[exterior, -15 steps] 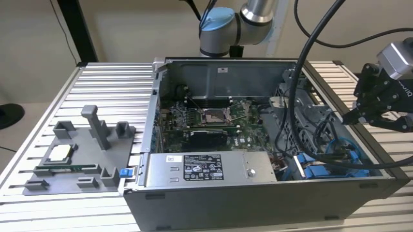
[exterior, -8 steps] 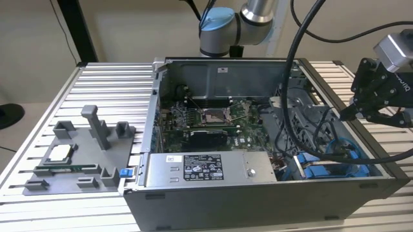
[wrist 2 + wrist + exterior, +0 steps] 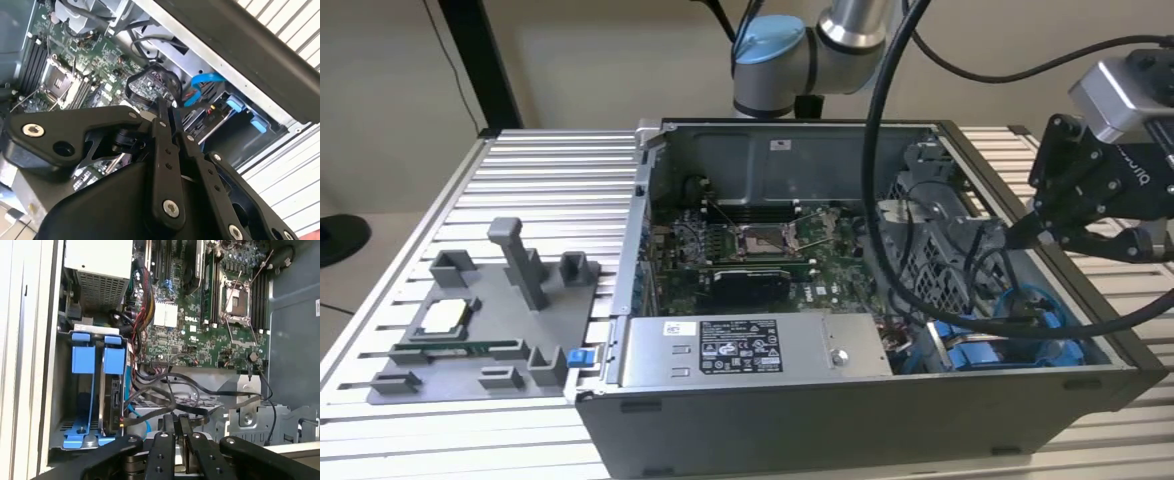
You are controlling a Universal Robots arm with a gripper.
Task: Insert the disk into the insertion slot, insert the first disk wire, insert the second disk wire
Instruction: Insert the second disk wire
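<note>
The disk stands on edge in its blue frame, seated in the drive bay slot at the case's corner; an empty blue frame sits beside it. In the exterior view the blue frames lie at the case's front right. My gripper hovers over the case's right wall, above the bay. In both wrist views its fingers are pressed together with nothing visible between them. A blue flat wire and black wires loop loosely just beyond the fingertips.
The open computer case lies on a slatted aluminium table. A grey power-supply box sits along its front, the motherboard behind. A grey fixture plate with parts lies at the exterior view's left.
</note>
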